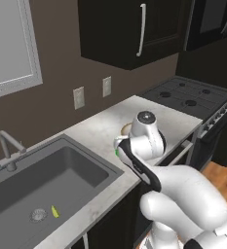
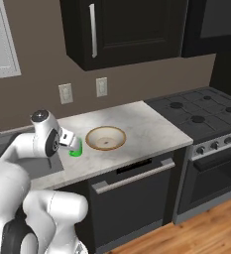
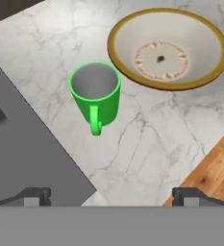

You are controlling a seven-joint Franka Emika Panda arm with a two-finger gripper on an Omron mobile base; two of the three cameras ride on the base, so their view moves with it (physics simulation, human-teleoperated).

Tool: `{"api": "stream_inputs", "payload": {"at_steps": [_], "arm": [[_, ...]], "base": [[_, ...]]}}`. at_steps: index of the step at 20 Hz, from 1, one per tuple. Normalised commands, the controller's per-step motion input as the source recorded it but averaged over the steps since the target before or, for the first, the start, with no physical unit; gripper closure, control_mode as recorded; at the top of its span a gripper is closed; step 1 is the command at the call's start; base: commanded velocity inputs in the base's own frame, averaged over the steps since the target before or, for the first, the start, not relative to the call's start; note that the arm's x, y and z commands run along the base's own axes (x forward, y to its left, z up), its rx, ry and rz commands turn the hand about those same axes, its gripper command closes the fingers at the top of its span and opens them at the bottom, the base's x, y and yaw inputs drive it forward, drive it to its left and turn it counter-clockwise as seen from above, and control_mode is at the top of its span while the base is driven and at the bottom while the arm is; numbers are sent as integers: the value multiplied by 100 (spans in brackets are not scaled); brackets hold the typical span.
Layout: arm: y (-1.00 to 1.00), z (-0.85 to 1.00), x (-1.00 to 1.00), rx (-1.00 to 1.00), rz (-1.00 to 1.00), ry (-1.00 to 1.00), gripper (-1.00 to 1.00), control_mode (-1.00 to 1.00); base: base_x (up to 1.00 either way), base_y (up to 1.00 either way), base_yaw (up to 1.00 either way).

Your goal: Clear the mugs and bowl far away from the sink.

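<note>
While the arm is hovering above the marble counter (image 2: 151, 124), the gripper (image 3: 111, 194) is pointing down with its two dark fingertips (image 3: 34, 196) spread as wide as they go — holding nothing and touching nothing. In the hand view, the green mug (image 3: 95, 93) is standing upright at about eleven o'clock from the picture's centre, its handle turned toward six o'clock. The bowl (image 3: 168, 45) is sitting at about one o'clock, its brown-gold rim just beside the mug, though I cannot tell whether the two are touching. The grey edge of the sink (image 3: 22, 144) is running along the nine o'clock side, near the mug.

From the right base camera, the green mug (image 2: 76, 148) is peeking out just beyond the hand at nine o'clock of the bowl (image 2: 105, 137), between bowl and sink. From the left base camera, the sink (image 1: 47, 189) is lying at eight o'clock with its faucet (image 1: 9, 148).

Judging by this, the step in hand is the approach to the green mug — nothing is grasped yet. The next move probably calls for centring over the mug, lowering, and closing on its wall without knocking the bowl.
</note>
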Motion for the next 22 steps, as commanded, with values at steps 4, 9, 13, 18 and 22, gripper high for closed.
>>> {"api": "stream_inputs", "payload": {"at_steps": [4, 9, 13, 18, 22], "arm": [[0, -16, 28, 0, 0, 0, -100, -100], [1, -16, 22, 0, 0, 0, -100, -100], [4, -17, 19, 0, 0, 0, -100, -100], [12, -17, 17, 0, 0, 0, -100, -100], [13, -16, 19, 0, 0, 0, -100, -100]], "base": [[0, 0, 0], [0, 0, 0], [0, 0, 0], [0, 0, 0], [0, 0, 0]]}}
